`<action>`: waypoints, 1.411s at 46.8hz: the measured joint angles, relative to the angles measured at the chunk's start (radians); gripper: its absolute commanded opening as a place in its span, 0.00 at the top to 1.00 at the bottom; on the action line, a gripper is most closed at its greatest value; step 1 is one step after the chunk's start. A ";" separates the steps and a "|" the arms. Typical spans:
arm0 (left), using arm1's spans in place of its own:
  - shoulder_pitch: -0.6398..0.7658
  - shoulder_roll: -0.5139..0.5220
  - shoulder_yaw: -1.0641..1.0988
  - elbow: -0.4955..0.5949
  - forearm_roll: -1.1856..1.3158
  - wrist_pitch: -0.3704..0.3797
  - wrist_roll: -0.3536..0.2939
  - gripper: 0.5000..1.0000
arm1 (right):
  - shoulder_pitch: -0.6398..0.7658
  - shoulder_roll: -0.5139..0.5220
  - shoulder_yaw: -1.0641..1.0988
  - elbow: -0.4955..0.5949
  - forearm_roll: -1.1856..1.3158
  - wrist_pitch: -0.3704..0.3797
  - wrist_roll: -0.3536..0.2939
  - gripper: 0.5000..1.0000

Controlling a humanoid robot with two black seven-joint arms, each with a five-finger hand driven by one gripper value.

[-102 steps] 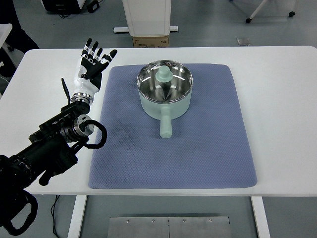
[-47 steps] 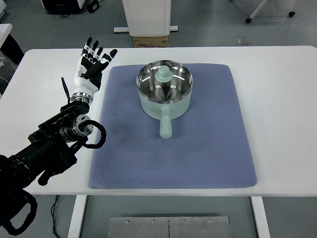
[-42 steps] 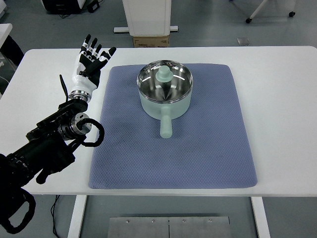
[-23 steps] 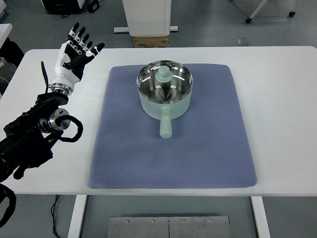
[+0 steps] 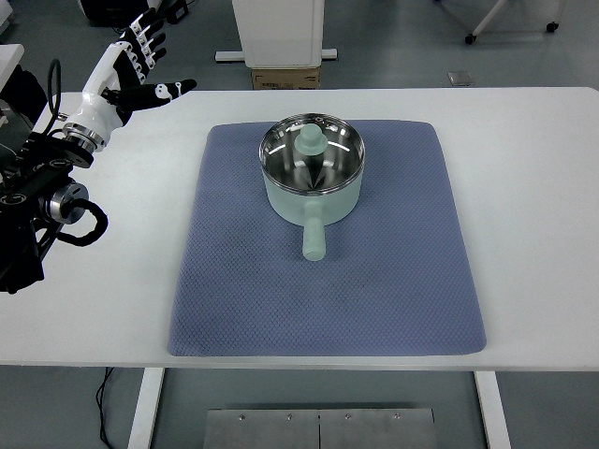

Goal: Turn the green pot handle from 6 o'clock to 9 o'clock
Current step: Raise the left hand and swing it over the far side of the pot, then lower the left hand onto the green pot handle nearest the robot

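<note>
1. I see the pot (image 5: 312, 178) standing upright on the far half of the blue mat (image 5: 393, 281), a little left of the mat's middle line.
2. Its body is pale green outside and shiny metal inside, with a bright steel rim.
3. I see a pale green knob (image 5: 310, 141) inside the pot, near the middle.
4. The handle (image 5: 314, 235) is short, round and pale green. It points straight toward me, at 6 o'clock, and lies just over the mat.
</note>
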 measured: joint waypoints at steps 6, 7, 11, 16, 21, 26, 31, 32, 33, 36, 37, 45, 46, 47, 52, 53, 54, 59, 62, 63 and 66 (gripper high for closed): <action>-0.029 0.025 0.001 -0.029 0.127 -0.022 0.000 0.00 | 0.000 0.000 0.000 0.000 0.000 0.000 0.000 0.00; -0.031 0.035 0.001 -0.039 0.152 -0.026 0.000 0.00 | 0.000 0.000 0.000 0.000 0.000 0.000 0.000 0.00; -0.052 0.073 0.001 -0.105 0.206 -0.034 0.000 0.00 | 0.000 0.000 0.000 0.000 0.000 0.000 0.000 0.00; -0.081 0.092 0.000 -0.170 0.250 -0.035 0.000 0.00 | 0.000 0.000 0.000 0.000 0.000 0.000 0.000 0.00; -0.117 0.097 0.000 -0.192 0.299 -0.036 0.000 0.00 | 0.000 0.000 0.000 0.000 0.000 0.000 0.000 0.00; -0.153 0.100 0.001 -0.221 0.349 -0.037 0.000 0.00 | 0.000 0.000 0.000 0.000 0.000 0.000 0.000 0.00; -0.182 0.102 0.012 -0.286 0.403 -0.037 0.000 0.00 | 0.000 0.000 0.000 0.000 0.000 0.000 0.000 0.00; -0.189 0.103 0.014 -0.302 0.413 -0.037 0.000 0.00 | 0.000 0.000 0.000 0.000 0.000 0.000 0.000 0.00; -0.194 0.104 0.015 -0.313 0.417 -0.037 0.000 0.00 | 0.000 0.000 0.000 0.000 0.000 0.000 0.000 0.00; -0.206 0.109 0.023 -0.335 0.430 -0.043 0.000 0.00 | 0.000 0.000 0.000 0.000 0.000 0.000 0.000 0.00; -0.210 0.111 0.030 -0.340 0.437 -0.053 0.000 0.00 | 0.000 0.000 0.000 0.000 0.000 0.000 0.000 0.00; -0.262 0.109 0.096 -0.397 0.584 -0.096 0.000 0.00 | 0.000 0.000 0.000 0.000 0.000 0.000 0.000 0.00; -0.266 0.109 0.098 -0.412 0.602 -0.097 0.000 0.00 | 0.000 0.000 0.000 0.000 0.000 0.000 0.000 0.00; -0.269 0.109 0.099 -0.425 0.622 -0.097 0.000 0.00 | 0.000 0.000 0.000 0.000 0.000 0.000 0.000 0.00; -0.286 0.110 0.109 -0.498 0.722 -0.098 0.000 0.00 | 0.000 0.000 0.000 0.000 0.000 0.000 0.000 0.00; -0.290 0.110 0.114 -0.517 0.754 -0.098 0.000 0.00 | 0.000 0.000 0.000 0.000 0.000 0.000 0.000 0.00; -0.293 0.110 0.117 -0.527 0.768 -0.098 0.000 0.00 | 0.000 0.000 0.000 0.000 0.000 0.000 0.000 0.00; -0.317 0.110 0.131 -0.577 0.875 -0.100 0.000 0.00 | 0.000 0.000 0.000 0.000 0.000 0.000 0.000 0.00; -0.341 0.108 0.149 -0.592 0.926 -0.118 0.000 0.00 | 0.000 0.000 0.000 0.000 0.000 0.000 0.000 0.00; -0.353 0.105 0.155 -0.593 0.945 -0.129 0.000 0.00 | 0.000 0.000 0.000 0.000 0.000 0.000 0.000 0.00; -0.392 0.098 0.180 -0.596 0.981 -0.162 0.000 0.00 | 0.000 0.000 0.000 0.000 0.000 0.000 0.000 0.00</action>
